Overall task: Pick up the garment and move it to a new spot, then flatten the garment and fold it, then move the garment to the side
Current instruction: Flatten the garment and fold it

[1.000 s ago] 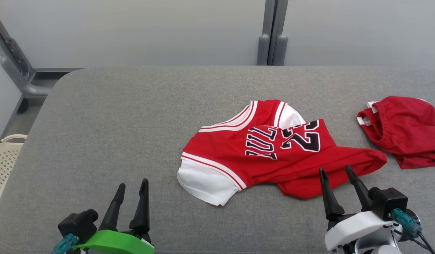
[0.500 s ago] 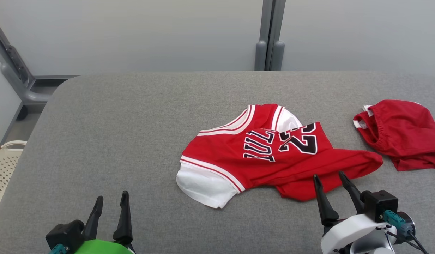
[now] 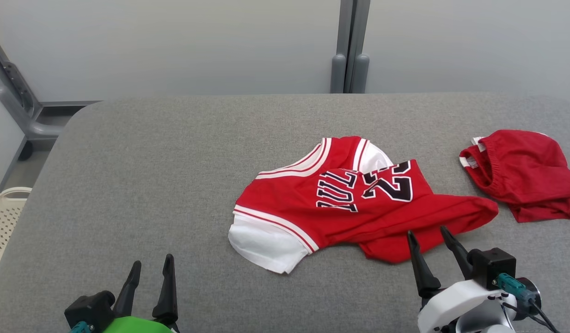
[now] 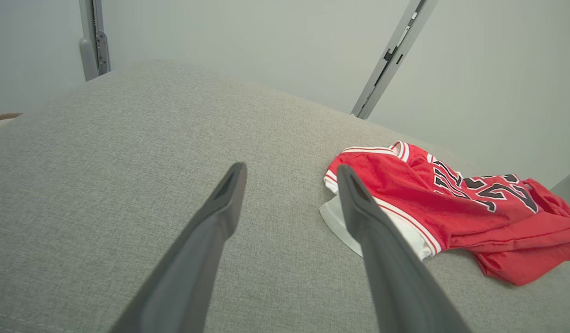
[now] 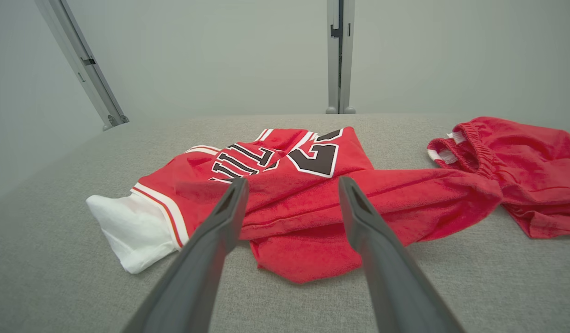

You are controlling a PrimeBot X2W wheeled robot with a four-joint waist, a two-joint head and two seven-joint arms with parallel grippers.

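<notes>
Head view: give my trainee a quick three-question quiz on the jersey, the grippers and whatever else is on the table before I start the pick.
1. True or false: the right gripper is shut on the red jersey.
2. What lies to the jersey's right on the grey table? A) a folded towel B) red shorts C) a blue cap
3. Fill in: the jersey's white sleeve lies on the side nearer the ___ gripper.

Key: 1 false, its jaws stand open at the jersey's near edge. 2 B. 3 left.

Red jersey [image 3: 358, 208], white trim
</notes>
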